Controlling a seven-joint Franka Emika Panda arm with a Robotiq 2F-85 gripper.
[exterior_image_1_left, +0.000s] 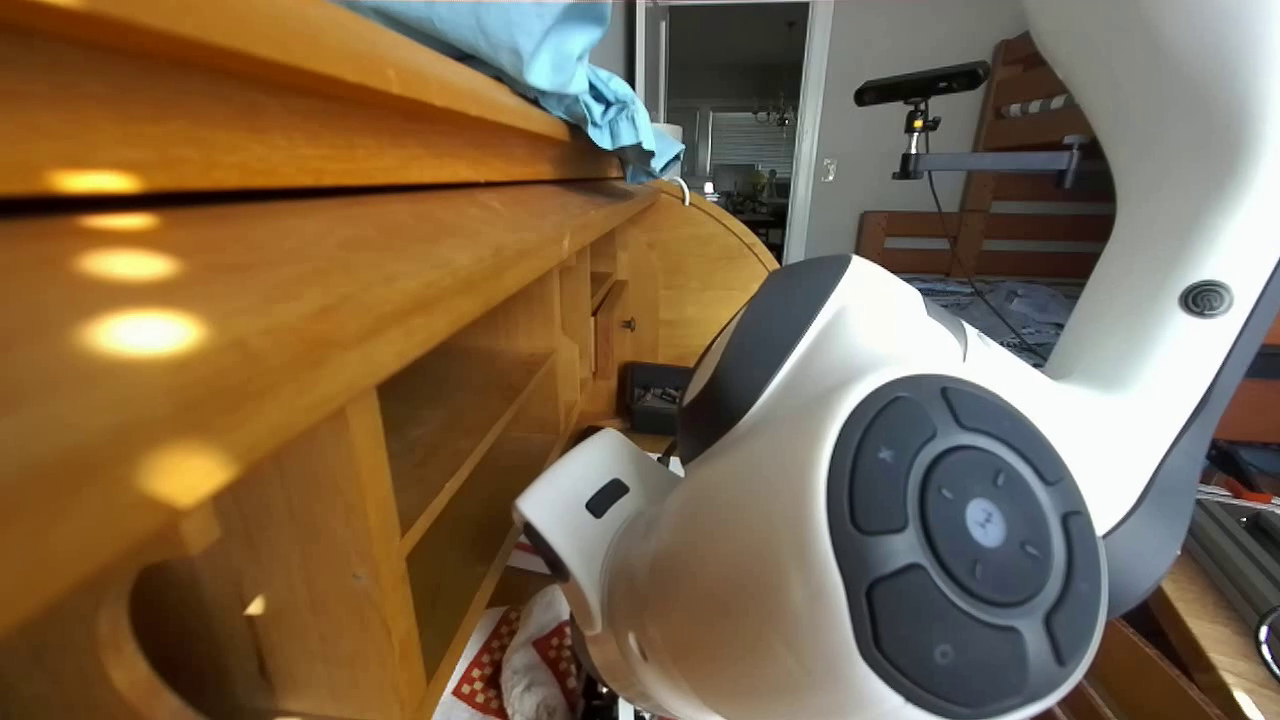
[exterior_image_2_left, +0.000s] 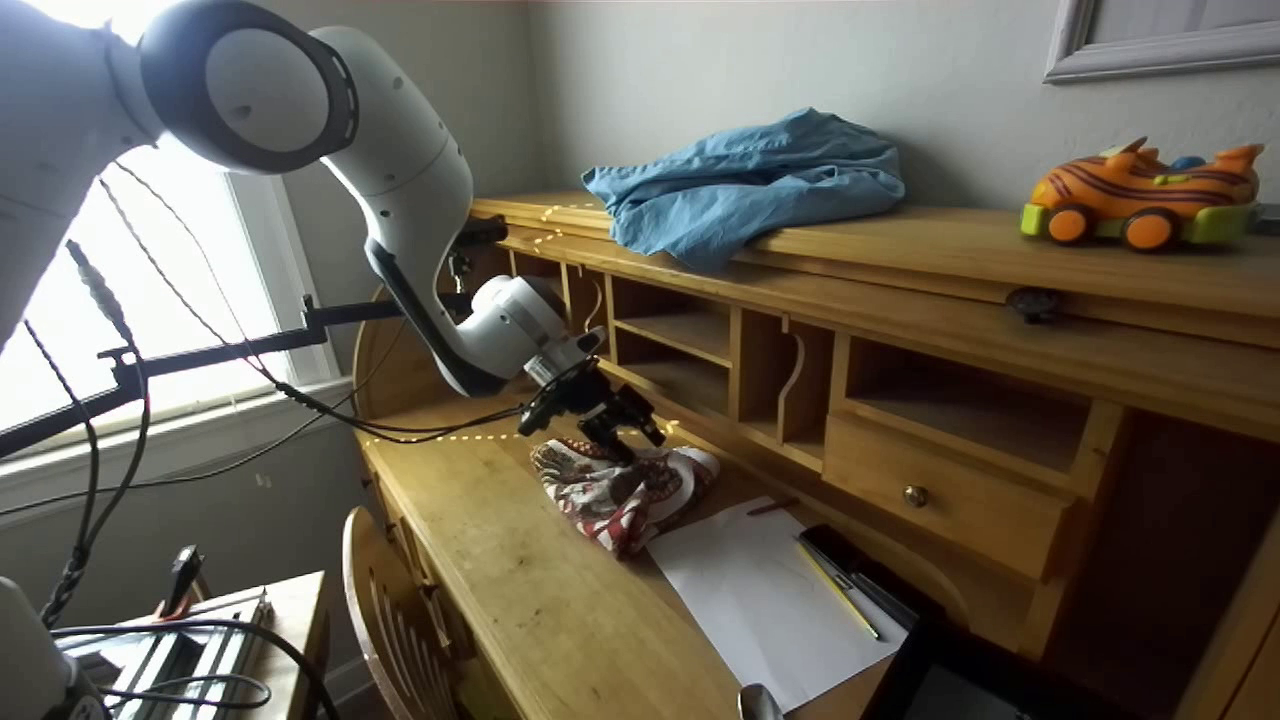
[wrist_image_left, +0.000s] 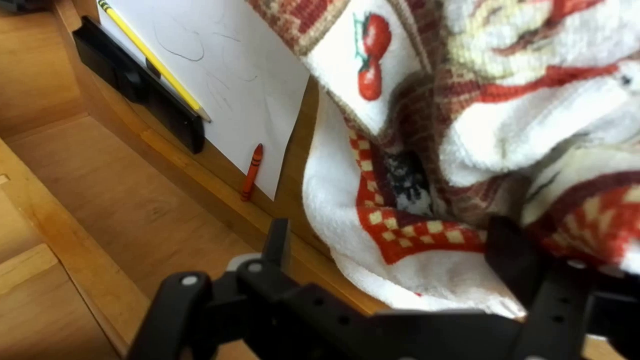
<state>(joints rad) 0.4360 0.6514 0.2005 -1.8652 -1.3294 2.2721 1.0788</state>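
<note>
Claw (wrist_image_left: 390, 232), I observed, stood wide, gripping nothing | Towel (exterior_image_2_left: 600, 505) lay crumpled on the desk (exterior_image_2_left: 540, 575) beneath it, beside the paper (exterior_image_2_left: 745, 590) | Judgement: probable release; sound work called for raising both fingers (wrist_image_left: 277, 245) straight clear of the folds, snagging none, away from the shelving (wrist_image_left: 75, 250)

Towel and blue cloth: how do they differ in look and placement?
The towel is patterned, with red and white; the blue cloth is plain. The towel lies on the desktop; the blue cloth lies higher, on the top ledge, partly draping over it. The open gripper is at the towel, apart from the blue cloth. Both lie crumpled.
</note>
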